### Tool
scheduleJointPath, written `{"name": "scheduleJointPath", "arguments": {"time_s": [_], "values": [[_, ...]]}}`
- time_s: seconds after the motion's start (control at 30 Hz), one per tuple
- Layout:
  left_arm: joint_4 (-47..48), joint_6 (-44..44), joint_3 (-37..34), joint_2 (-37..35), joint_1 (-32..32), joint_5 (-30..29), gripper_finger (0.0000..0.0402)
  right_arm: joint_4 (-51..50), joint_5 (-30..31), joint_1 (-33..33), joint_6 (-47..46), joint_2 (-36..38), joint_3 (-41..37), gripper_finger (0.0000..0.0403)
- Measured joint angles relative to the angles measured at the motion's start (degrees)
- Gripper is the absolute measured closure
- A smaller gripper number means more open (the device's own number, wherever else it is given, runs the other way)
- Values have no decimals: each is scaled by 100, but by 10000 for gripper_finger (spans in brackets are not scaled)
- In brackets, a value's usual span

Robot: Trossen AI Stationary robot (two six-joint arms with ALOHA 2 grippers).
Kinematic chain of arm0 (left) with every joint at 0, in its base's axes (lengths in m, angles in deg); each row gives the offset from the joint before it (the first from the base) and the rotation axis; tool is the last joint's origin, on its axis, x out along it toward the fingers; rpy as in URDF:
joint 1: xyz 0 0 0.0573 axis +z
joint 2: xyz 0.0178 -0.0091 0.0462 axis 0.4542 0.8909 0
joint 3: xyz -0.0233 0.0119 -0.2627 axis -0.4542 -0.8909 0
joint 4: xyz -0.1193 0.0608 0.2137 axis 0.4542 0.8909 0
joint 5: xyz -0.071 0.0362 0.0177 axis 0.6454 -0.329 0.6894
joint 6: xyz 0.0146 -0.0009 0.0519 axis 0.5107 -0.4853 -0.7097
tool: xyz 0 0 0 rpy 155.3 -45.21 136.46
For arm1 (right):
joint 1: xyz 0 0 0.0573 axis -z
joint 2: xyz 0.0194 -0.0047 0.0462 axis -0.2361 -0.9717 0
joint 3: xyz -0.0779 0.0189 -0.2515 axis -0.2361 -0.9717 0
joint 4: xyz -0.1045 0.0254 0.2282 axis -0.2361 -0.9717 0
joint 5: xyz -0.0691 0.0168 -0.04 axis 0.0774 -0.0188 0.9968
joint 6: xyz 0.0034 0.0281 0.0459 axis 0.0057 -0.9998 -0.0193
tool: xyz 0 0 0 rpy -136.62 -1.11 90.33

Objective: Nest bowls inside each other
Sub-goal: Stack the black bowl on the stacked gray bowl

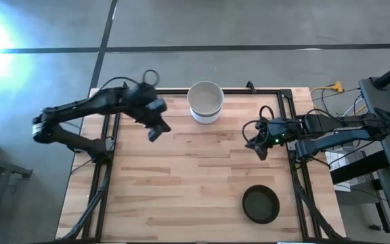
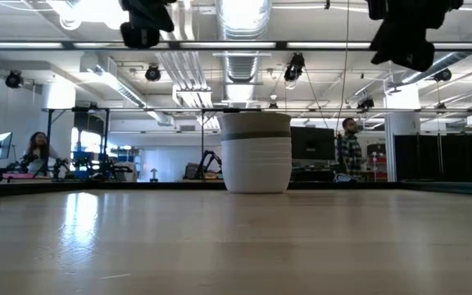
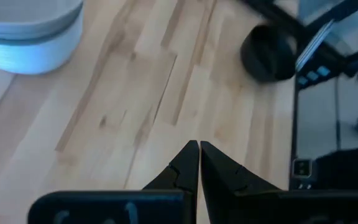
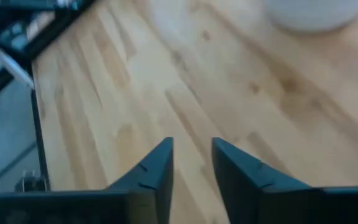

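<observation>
Table (image 1: 181,183): pale wood planks in a dark frame, seen from above.

Left arm: reaches in from the left edge and ends in the left gripper (image 1: 156,132), which hangs above bare wood left of the stack. In its own wrist view the left gripper (image 3: 199,163) has its two fingers pressed together at the tips, nothing between them.

Stack (image 1: 205,102): white bowls nested one in another, with a grey band near the top, standing at the far edge of the table about midway across. In the low view the stack (image 2: 256,152) stands upright, white ribbed rims below and the grey band under a beige-grey top rim (how many bowls it holds cannot be counted). The left wrist view catches the stack (image 3: 30,31) at one corner, the right wrist view shows only its pale base (image 4: 316,14).

Black bowl (image 1: 260,205): alone, upright, near the front edge on the right side, well apart from the stack. It also shows in the left wrist view (image 3: 269,53) by the table's edge.

Right arm: comes in over the right edge. The right gripper (image 1: 257,144) hangs above bare wood between the stack and the black bowl, touching neither. In its wrist view the right gripper (image 4: 191,168) has fingers parted by a narrow gap, holding nothing.

People (image 2: 351,149): two in the room beyond the table, one standing, one seated at the far left.
</observation>
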Motion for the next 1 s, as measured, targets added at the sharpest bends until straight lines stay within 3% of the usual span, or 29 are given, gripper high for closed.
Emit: {"name": "scheduleJointPath", "arguments": {"time_s": [0.33, 0.47, 0.7, 1.0], "values": [[-1048, 901, -1770, -1816, 0, -24, 402, -528, -1384, -421, -32, -84, 0, 187], [-1506, 1336, -2417, -2266, 1, -30, 402, -869, -1401, -1048, -101, -250, 0, 157], [-2547, 1633, -3277, -2678, 2, -29, 402, -1503, -893, -2071, -383, -840, 0, 126], [-3614, 1631, -3696, -2596, 4, -18, 402, -1487, -870, -2258, -368, -1875, 0, 131]]}}
